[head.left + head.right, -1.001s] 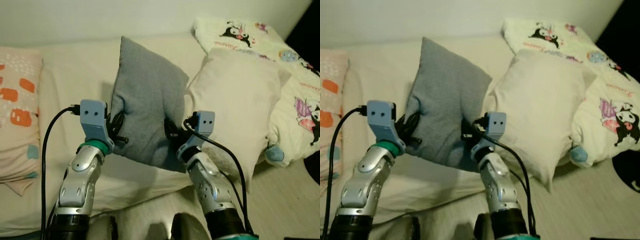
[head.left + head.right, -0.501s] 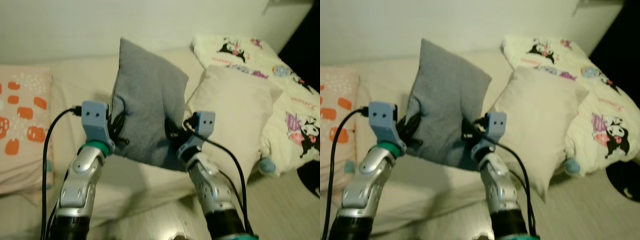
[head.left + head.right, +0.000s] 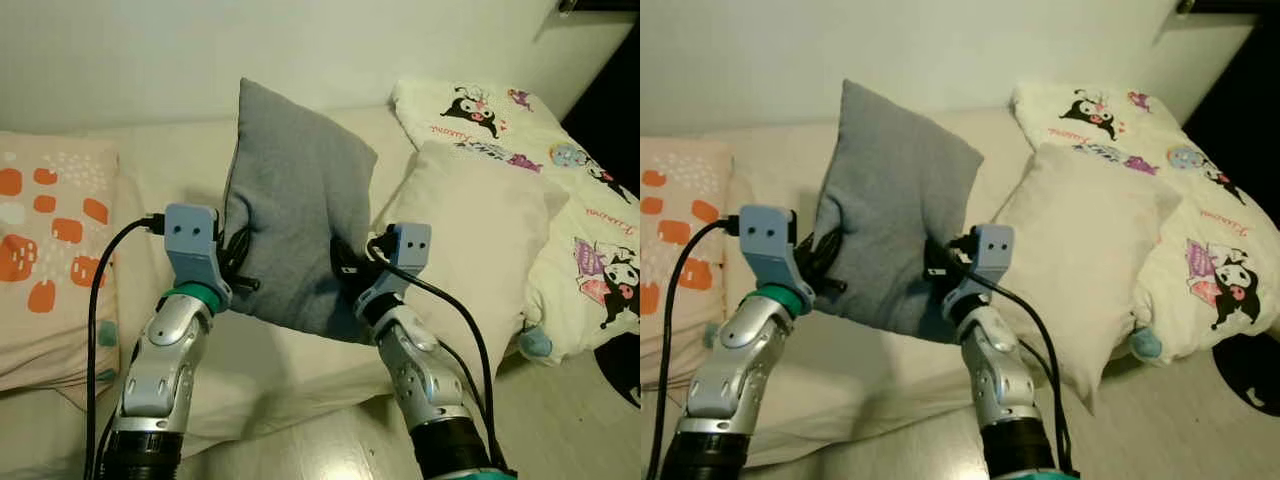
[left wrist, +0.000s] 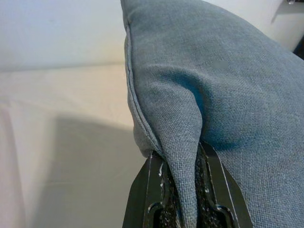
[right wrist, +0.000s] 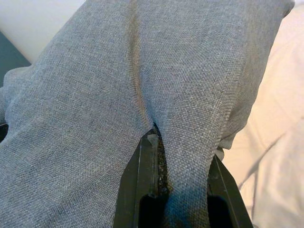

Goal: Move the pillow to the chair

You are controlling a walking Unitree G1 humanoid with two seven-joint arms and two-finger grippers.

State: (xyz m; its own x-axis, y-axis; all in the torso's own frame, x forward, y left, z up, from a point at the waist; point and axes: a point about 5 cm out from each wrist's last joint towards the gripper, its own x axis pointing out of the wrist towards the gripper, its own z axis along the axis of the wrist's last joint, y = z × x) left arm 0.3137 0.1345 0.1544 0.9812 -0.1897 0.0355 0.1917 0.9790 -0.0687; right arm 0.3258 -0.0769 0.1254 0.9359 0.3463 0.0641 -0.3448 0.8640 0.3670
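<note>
- Left eye view: we hold the grey pillow (image 3: 295,215) upright between our 2 arms, lifted above the cream bed (image 3: 180,160). Our left pincer (image 3: 235,262) grips its left edge and our right pincer (image 3: 345,268) grips its lower right edge. A cream pillow (image 3: 480,240) leans just beside it on our right, with a cartoon-print quilt (image 3: 570,200) beyond that. An orange-patterned pillow (image 3: 50,250) lies at the far left of the bed.
- Right eye view: we see the same scene. The grey pillow stands tilted, its top corner in front of the pale wall (image 3: 940,40), and a black cable (image 3: 675,280) loops from our left wrist.
- Left wrist view: our left pincer's 2 black fingers (image 4: 152,190) are closed tight on a pinched fold of the grey fabric at the pillow's seam, with the bed behind.
- Right wrist view: our right pincer's fingers (image 5: 137,185) are likewise clamped on a bunched fold of the grey pillow, with the cream pillow beside it.
</note>
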